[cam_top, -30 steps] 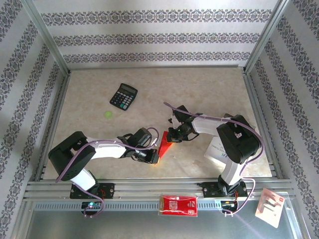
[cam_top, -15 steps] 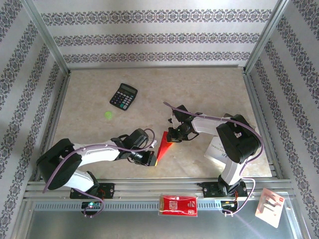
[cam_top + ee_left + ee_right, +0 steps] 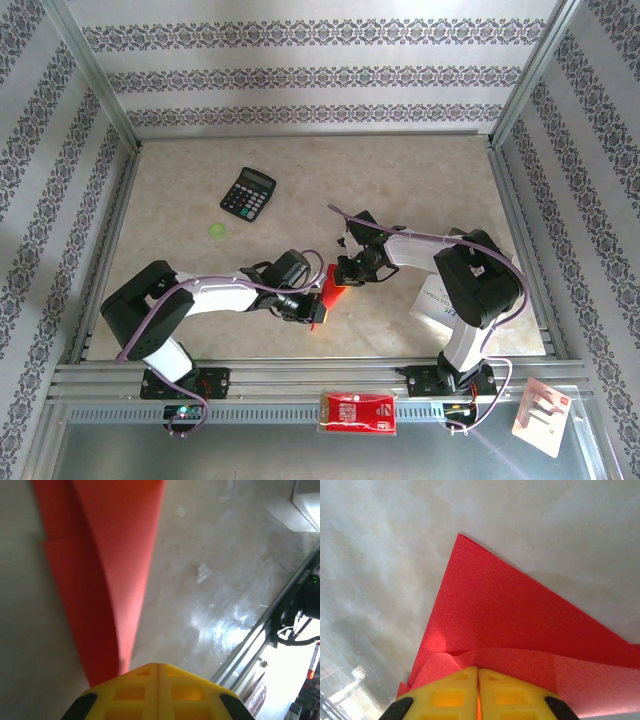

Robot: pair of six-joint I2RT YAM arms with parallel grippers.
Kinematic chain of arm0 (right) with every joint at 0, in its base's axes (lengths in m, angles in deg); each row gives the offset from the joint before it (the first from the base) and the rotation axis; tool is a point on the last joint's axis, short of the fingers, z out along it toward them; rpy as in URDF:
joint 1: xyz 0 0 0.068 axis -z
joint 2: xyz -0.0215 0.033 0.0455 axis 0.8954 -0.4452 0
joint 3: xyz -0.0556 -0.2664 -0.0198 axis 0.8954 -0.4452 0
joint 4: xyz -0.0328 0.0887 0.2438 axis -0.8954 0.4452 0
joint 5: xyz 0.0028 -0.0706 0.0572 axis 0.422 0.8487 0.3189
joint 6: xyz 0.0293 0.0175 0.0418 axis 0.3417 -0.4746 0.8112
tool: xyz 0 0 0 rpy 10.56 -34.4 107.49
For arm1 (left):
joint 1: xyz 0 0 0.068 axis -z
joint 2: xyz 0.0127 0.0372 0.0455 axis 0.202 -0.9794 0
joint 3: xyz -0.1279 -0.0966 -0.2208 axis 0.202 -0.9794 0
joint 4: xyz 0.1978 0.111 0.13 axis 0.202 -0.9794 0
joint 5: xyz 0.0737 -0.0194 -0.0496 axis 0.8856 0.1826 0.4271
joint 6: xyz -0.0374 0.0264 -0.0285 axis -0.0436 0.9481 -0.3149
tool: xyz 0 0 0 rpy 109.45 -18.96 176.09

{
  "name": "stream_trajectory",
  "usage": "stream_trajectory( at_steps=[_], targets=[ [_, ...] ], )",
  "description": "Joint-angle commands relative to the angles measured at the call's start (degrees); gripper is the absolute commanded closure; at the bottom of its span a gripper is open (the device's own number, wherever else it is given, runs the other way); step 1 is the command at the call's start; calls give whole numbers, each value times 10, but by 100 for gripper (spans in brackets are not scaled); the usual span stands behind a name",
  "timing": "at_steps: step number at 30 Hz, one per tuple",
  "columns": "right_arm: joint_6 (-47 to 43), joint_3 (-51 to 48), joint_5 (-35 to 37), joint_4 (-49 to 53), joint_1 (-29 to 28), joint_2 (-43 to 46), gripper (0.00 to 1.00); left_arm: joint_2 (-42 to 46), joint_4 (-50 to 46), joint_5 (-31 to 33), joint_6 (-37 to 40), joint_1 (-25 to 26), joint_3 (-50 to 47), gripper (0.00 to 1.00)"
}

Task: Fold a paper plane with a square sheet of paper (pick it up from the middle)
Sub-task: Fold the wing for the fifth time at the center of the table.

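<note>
My left tool [image 3: 316,312] is shut and empty, and my right tool [image 3: 347,272] pinches the paper plane [image 3: 329,290], folded narrow; final creases remain, I judge.

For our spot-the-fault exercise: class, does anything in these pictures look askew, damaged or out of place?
The red paper is slightly crumpled just ahead of the right pincer, where a small wrinkle breaks the fold. A red-and-white packet lies off the table, on the metal rail.

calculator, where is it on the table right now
In the top view the black calculator lies in the far half of the table, left of centre, just beyond a small green spot.
</note>
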Motion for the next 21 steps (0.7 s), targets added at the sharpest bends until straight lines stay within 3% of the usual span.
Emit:
stream_trajectory(
  at_steps=[1, 12, 21],
  targets=[
    [1, -23, 89, 25, 2, -48, 90, -12, 5, 1, 25, -16, 9, 96],
    [-8, -4, 82, 31, 2, -33, 87, -37, 10, 1, 28, -30, -23, 97],
    [-22, 48, 20, 61, 4, 51, 81, -29, 42, 4, -14, -33, -84, 100]
  ],
)
